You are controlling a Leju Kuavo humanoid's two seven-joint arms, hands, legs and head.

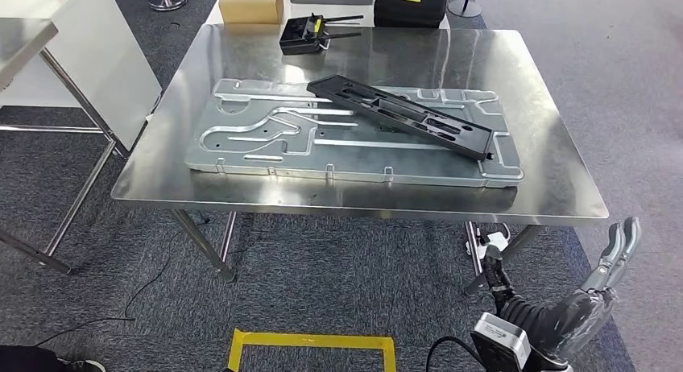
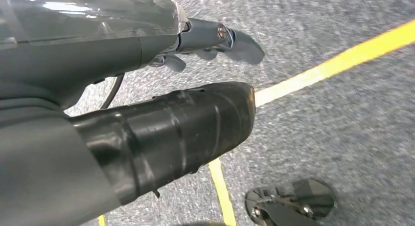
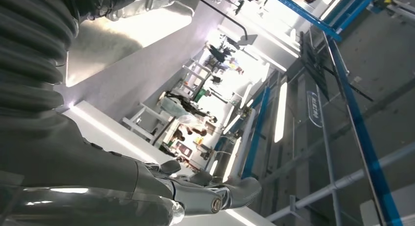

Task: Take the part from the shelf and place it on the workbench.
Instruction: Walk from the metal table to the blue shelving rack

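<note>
The long black part (image 1: 403, 114) lies flat on the large stamped metal panel (image 1: 266, 138), running diagonally across the panel's right half, and the panel in turn rests on the shiny steel counter (image 1: 556, 187). Beyond the panel, near the counter's far edge, sits a small black device with antennas (image 1: 310, 32). Behind that edge stand a cardboard box (image 1: 251, 3) and a black case (image 1: 409, 3). The right hand (image 1: 616, 255) points upward by the counter's near right corner, fingers extended and apart, holding nothing. The left hand (image 2: 215, 40) hangs over grey carpet (image 2: 352, 118) crossed by a yellow tape line (image 2: 337, 62), its fingers loosely spread and gripping nothing. A yellow tape rectangle (image 1: 310, 344) marks the floor in front of the counter.
</note>
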